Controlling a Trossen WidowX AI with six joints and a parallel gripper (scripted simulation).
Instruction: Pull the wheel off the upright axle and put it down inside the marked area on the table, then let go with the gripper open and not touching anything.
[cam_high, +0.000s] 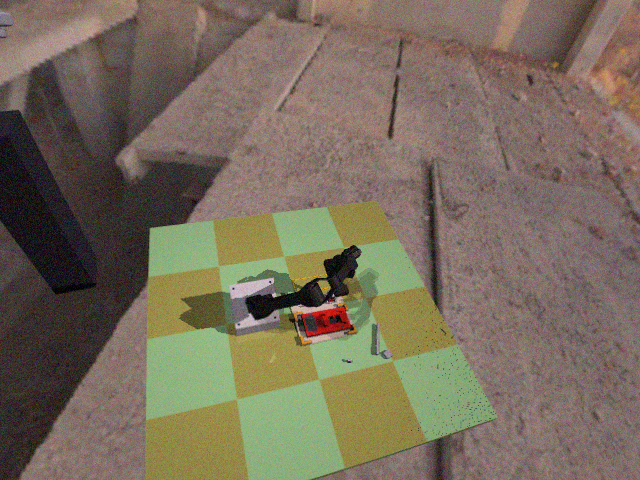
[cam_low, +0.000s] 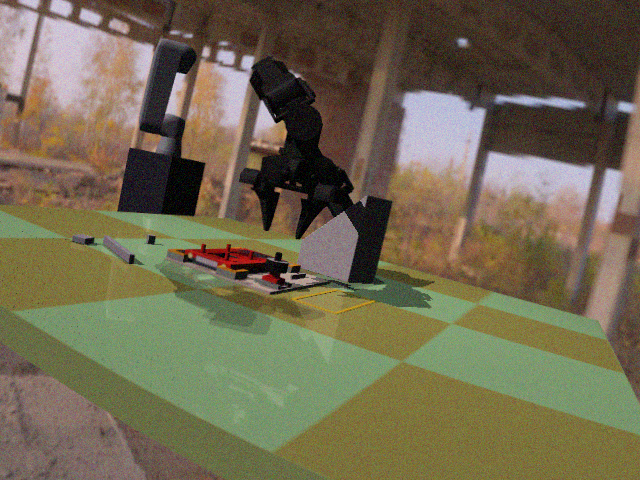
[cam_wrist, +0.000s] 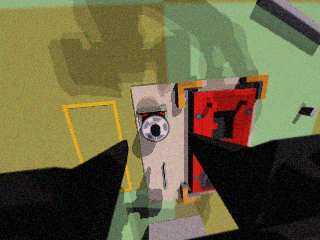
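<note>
The wheel (cam_wrist: 148, 125) (cam_low: 276, 266) is a small grey disc. It sits on the dark upright axle (cam_wrist: 155, 130) (cam_low: 278, 255) near one end of the pale base plate (cam_wrist: 172, 100). The marked area is a yellow outline (cam_wrist: 90, 104) (cam_low: 355, 306) (cam_high: 310, 277) on the table, beside the plate, with nothing inside it. My gripper (cam_wrist: 158, 140) (cam_low: 282, 233) is open and empty. Its fingers point down well above the plate, and in the wrist view the wheel shows just beyond and between the fingertips. In the top view the arm hides most of the wheel.
A red block (cam_wrist: 247, 130) (cam_high: 326, 321) with raised pegs lies on the plate between orange corners. A grey bar (cam_high: 376, 338) (cam_low: 118, 250), a small grey block (cam_high: 386, 354) (cam_low: 82, 239) and a small dark piece (cam_wrist: 306, 111) lie beyond. A grey wedge (cam_low: 330, 248) stands at the arm's base.
</note>
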